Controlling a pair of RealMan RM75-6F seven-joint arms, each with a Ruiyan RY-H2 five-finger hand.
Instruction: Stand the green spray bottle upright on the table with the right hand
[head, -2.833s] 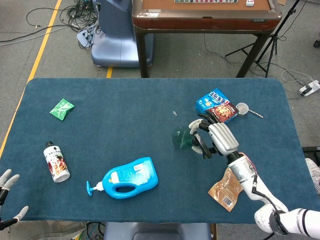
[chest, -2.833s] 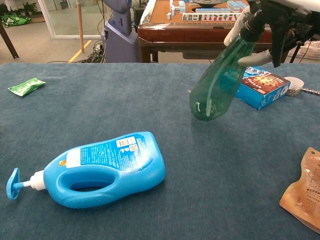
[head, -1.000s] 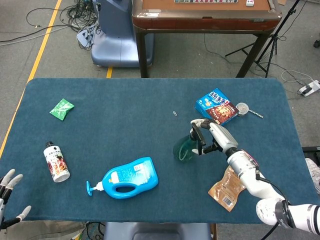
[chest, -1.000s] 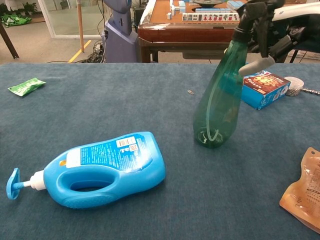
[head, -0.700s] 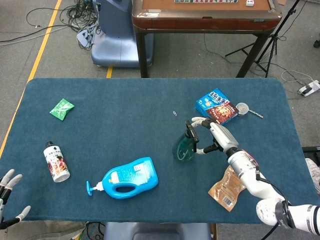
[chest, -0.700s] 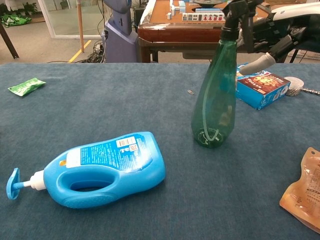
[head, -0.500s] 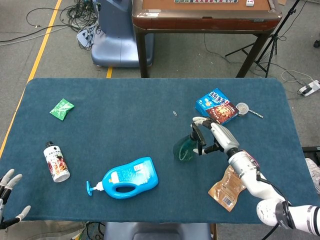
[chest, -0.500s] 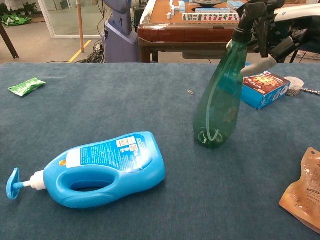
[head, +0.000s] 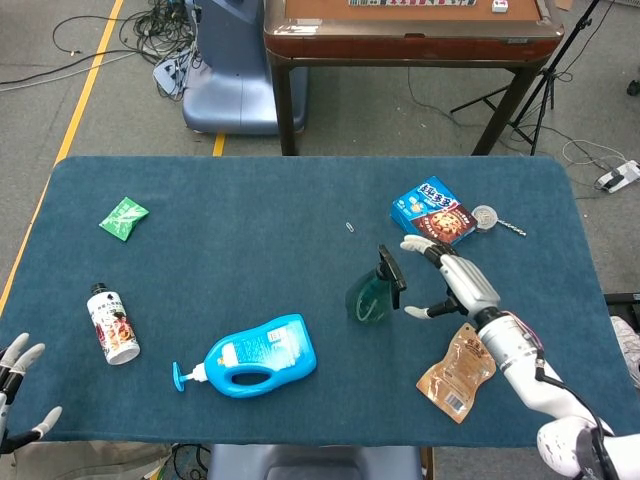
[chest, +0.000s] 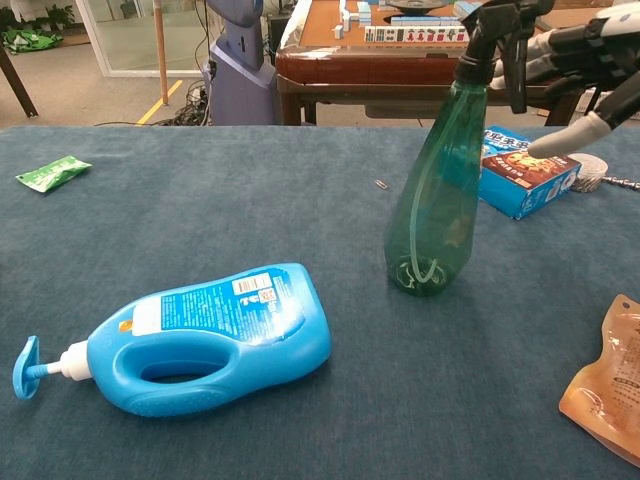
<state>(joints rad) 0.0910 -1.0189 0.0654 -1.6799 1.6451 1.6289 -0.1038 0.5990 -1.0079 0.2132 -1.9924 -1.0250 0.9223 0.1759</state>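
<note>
The green spray bottle (head: 370, 292) stands upright on the blue table cloth (head: 250, 260), its black trigger head on top. In the chest view the green spray bottle (chest: 432, 200) rests on its base near the middle. My right hand (head: 456, 280) hangs just right of the bottle with its fingers spread, a small gap away and holding nothing. The chest view shows the right hand (chest: 585, 55) at the upper right, behind the trigger head. My left hand (head: 14, 392) sits off the table's near left corner, fingers apart and empty.
A blue detergent bottle (head: 258, 355) lies on its side near the front. A blue snack box (head: 432, 210) and a round metal piece (head: 486, 215) lie behind the right hand. A brown pouch (head: 457, 372), a green packet (head: 123, 217) and a small white bottle (head: 113, 323) lie about.
My right hand has let go of the spray bottle's neck and drawn back to the right. The bottle, earlier tilted in the hand, now stands alone.
</note>
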